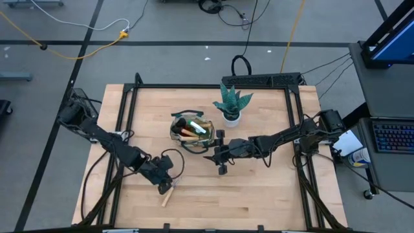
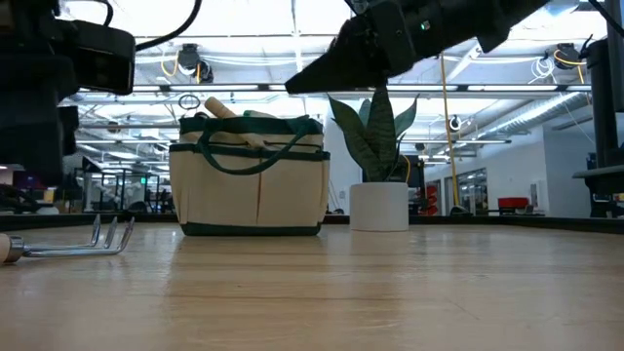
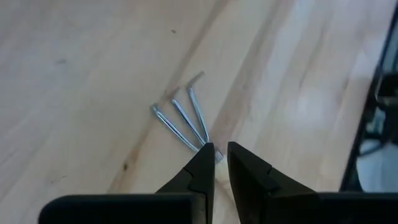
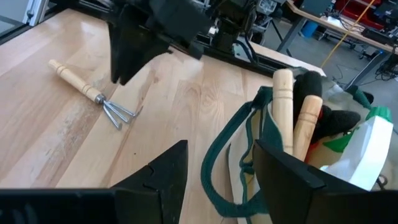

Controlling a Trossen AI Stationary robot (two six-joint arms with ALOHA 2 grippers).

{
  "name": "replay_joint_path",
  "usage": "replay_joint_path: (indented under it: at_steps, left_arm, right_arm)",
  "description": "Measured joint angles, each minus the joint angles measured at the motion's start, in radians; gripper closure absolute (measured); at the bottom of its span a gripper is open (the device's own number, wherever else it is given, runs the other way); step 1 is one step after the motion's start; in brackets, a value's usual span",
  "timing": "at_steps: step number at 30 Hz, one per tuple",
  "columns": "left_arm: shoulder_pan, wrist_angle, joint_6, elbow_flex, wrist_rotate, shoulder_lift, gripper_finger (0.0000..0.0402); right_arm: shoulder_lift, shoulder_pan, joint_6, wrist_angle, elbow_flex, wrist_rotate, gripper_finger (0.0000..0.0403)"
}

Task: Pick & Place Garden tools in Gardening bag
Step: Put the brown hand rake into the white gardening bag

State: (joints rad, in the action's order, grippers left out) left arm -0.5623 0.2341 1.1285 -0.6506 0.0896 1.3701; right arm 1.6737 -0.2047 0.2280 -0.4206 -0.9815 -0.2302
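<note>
While the gardening bag (image 1: 192, 131) sits mid-table already stuffed with handles, one rake (image 4: 93, 93) lies loose on the boards, well off from the bag on the left arm's side. Its long axis runs wooden handle to three tines, and the left gripper (image 3: 214, 163), fingers pinched narrow and empty, hangs right over the tine roots. The right gripper (image 4: 214, 171) is partly open beside the bag, holding nothing. One rake out; two wooden handles show in the bag.

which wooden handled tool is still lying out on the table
The small rake, lying flat on the wood under the left gripper. The other wooden handles already stand upright in the bag.
</note>
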Motion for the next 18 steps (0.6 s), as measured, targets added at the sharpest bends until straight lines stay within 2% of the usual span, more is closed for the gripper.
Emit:
replay_joint_path:
  at_steps: [3, 7, 18]
  left_arm:
    - [-0.009, 0.002, 0.016, 0.000, 0.094, 0.000, 0.0355]
    - [-0.009, 0.018, -0.071, 0.000, 0.175, 0.000, 0.0355]
    - [-0.018, 0.031, -0.300, 0.000, 0.207, 0.122, 0.0355]
  right_arm:
    - [0.000, 0.000, 0.000, -0.025, 0.023, 0.000, 0.0232]
    - [0.000, 0.000, 0.001, -0.022, 0.033, 0.000, 0.0232]
    - [0.000, 0.000, 0.038, -0.054, 0.033, 0.000, 0.0232]
